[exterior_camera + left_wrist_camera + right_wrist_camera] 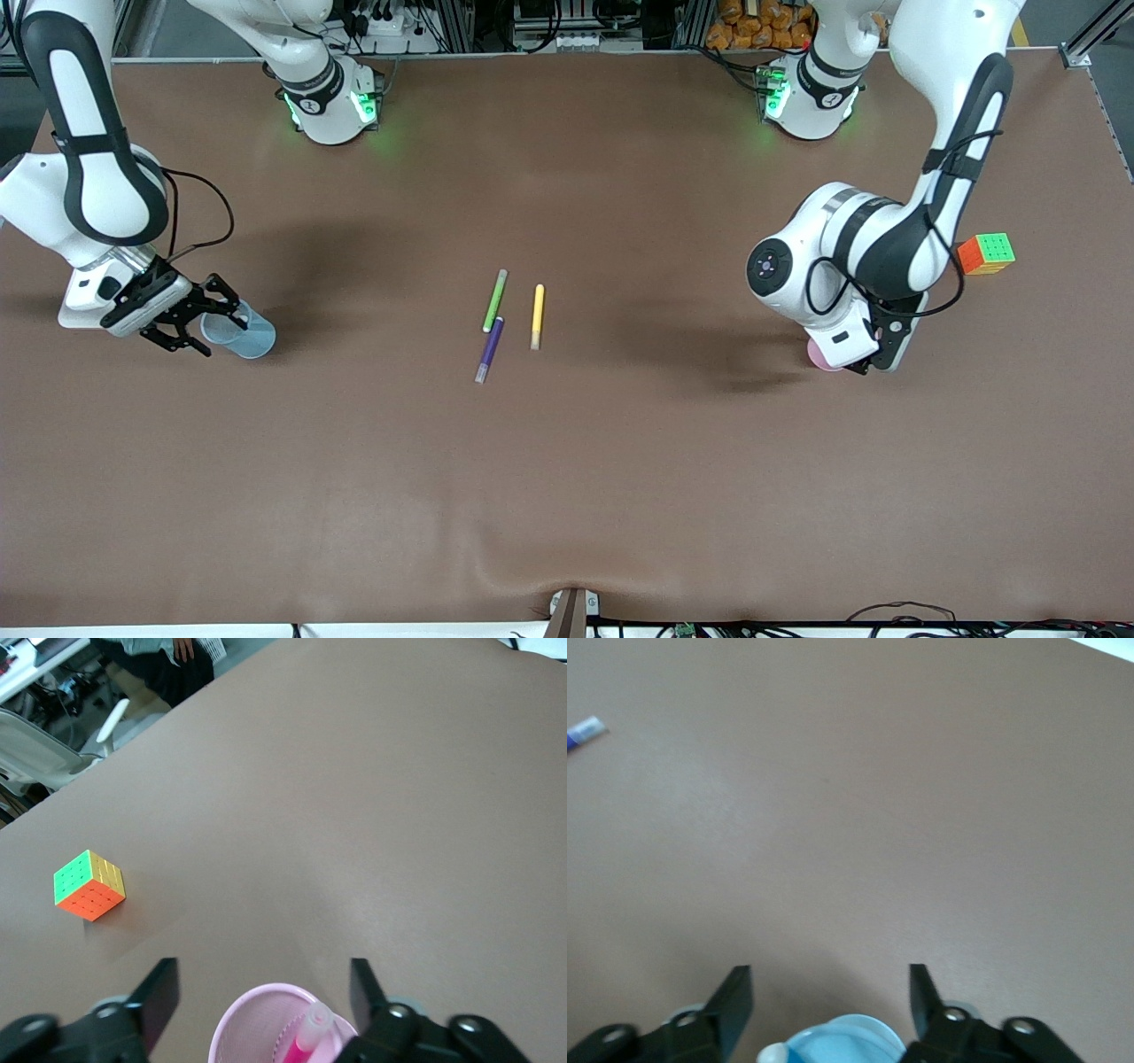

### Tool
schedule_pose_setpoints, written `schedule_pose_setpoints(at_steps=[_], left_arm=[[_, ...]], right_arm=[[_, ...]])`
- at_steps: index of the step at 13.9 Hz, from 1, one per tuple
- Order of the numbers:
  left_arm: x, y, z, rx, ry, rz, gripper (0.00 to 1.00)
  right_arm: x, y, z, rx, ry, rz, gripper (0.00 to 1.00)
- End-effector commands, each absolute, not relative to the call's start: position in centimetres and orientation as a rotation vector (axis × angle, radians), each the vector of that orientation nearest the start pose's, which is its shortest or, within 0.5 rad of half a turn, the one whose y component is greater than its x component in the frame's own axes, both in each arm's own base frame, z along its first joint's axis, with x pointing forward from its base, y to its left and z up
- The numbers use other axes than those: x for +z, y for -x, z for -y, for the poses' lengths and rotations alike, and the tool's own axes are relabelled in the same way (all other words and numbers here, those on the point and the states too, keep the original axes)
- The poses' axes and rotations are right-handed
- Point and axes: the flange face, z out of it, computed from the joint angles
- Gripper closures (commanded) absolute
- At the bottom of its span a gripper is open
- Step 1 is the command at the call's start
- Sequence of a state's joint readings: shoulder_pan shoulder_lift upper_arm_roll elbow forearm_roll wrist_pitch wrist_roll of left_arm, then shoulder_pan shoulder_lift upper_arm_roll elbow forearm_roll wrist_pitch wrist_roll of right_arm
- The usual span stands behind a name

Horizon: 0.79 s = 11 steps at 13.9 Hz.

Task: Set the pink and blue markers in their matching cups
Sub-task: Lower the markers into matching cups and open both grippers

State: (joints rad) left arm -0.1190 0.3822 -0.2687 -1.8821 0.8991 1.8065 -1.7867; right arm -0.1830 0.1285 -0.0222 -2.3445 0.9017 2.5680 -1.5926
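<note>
Left hand [261, 992], fingers apart, hangs directly over the pink cup [266, 1028] holding the pink marker [306, 1041] upright; right hand [828, 992], fingers apart, hangs over the blue cup [842, 1041] holding the blue marker [772, 1054].

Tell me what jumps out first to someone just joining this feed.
Each arm holds its open pincer over a cup: the left pincer over the pink cup, where the pink marker stands, and the right pincer over the blue cup. Mid-table lie the green pen, purple pen and yellow pen; a colourful cube sits by the left arm.
</note>
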Motion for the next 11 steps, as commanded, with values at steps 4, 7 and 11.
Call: schedule_pose_setpoints(at_steps=[4, 7, 11], left_arm=[[37.1, -58.6, 14.0, -0.366, 2.294, 1.096, 0.0], [41.1, -59.0, 12.7, -0.241, 2.439, 1.059, 0.0], [45.2, -58.6, 9.7, -0.134, 2.593, 0.981, 0.0]], right_arm=[[33.2, -53.0, 11.8, -0.745, 2.638, 0.709, 0.0], [36.7, -55.8, 10.8, -0.819, 2.612, 0.748, 0.0], [39.2, -58.0, 7.4, -0.811, 2.587, 0.627, 0.0]])
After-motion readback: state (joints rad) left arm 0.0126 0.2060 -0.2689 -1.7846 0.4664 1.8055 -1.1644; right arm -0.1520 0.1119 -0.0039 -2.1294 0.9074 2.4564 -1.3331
